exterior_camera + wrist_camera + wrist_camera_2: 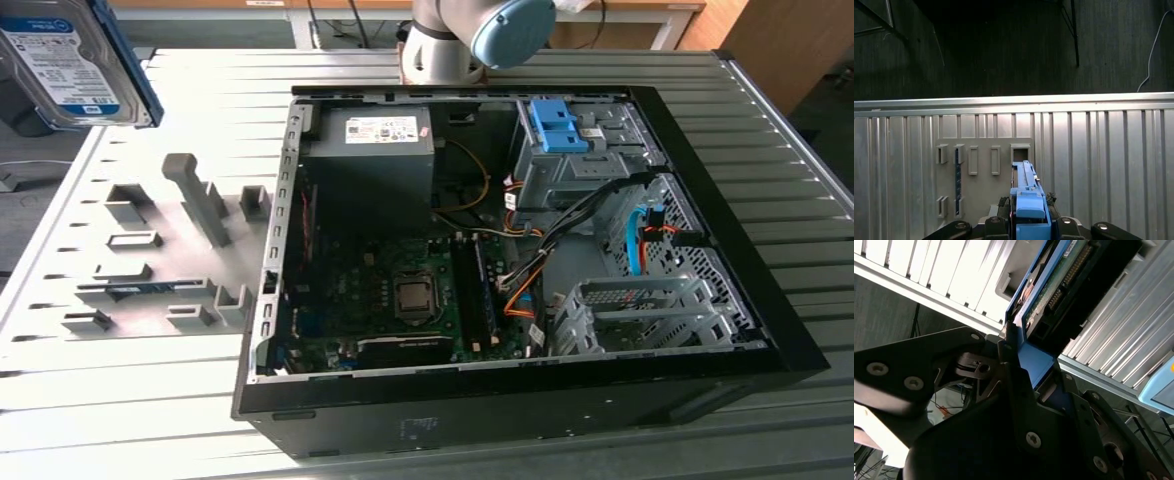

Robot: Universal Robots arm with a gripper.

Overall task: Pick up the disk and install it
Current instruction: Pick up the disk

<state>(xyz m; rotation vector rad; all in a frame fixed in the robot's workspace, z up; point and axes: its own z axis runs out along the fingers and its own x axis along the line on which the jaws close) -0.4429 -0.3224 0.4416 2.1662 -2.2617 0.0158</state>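
Blue-framed disk [1064, 285] | clamped edge-on in claw [1026, 362] — above grey fixture plate [984, 185]

Exterior view: I find the disk [74, 60] cut off by the top and left edges, and I cannot tell what carries it there. The arm [447, 45] is cropped by the top edge. First wrist view: the disk [1026, 180] stands edge-on with both faces hidden from me, and the bottom edge cuts its near end and the gripper [1027, 210]. Second wrist view: the top edge crops the disk [1064, 285], label face unseen
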